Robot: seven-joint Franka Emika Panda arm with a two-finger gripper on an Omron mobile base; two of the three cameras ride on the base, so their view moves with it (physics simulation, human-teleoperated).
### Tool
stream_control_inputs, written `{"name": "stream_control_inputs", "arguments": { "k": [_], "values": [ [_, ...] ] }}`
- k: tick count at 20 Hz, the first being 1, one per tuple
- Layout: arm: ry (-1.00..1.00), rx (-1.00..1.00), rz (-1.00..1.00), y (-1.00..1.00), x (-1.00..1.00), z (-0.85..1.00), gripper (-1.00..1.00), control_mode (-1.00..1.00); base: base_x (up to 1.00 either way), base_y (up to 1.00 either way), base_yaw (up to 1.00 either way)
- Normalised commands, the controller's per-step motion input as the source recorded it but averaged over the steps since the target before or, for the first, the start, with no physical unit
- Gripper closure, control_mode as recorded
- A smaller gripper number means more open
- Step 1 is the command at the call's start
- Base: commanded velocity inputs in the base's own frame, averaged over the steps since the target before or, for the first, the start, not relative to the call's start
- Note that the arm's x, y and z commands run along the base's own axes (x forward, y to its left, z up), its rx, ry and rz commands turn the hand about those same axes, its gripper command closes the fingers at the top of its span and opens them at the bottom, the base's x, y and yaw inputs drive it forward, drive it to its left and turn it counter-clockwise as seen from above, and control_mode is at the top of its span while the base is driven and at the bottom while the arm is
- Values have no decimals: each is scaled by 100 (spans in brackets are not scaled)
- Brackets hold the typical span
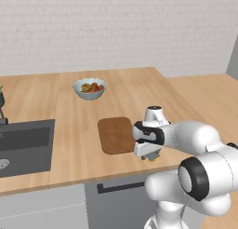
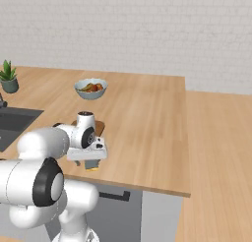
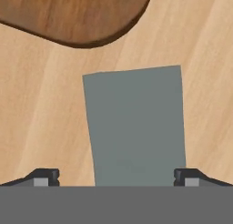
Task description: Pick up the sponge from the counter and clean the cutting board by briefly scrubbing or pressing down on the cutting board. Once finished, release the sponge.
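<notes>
The sponge [image 3: 134,125] lies flat on the light tan counter [image 3: 41,104], grey-green face up, just off a rounded corner of the dark reddish-brown cutting board [image 3: 77,13]. My gripper [image 3: 116,180] is open and low over it, one fingertip on each side of the sponge's near end. From the base cameras the hand hides most of the sponge; a yellow sliver [image 1: 151,159] [image 2: 92,169] peeks out below the gripper [image 1: 149,153] [image 2: 91,163]. The cutting board [image 1: 116,135] [image 2: 100,125] sits left of and beyond the hand.
A bowl of fruit [image 1: 89,89] [image 2: 91,87] stands behind the board. The dark sink [image 1: 23,146] [image 2: 12,120] is set in at the left, with a small potted plant [image 2: 8,76] beyond it. The counter's front edge [image 1: 116,177] runs close to the sponge.
</notes>
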Motion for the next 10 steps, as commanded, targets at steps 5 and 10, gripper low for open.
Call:
{"name": "stream_control_inputs", "arguments": {
  "k": [5, 10],
  "values": [
    [0, 0, 0, -10, 0, -13, -100, -100, 0, 0, 0],
    [0, 0, 0, -6, 0, -18, -100, -100, 0, 0, 0]
  ]
}}
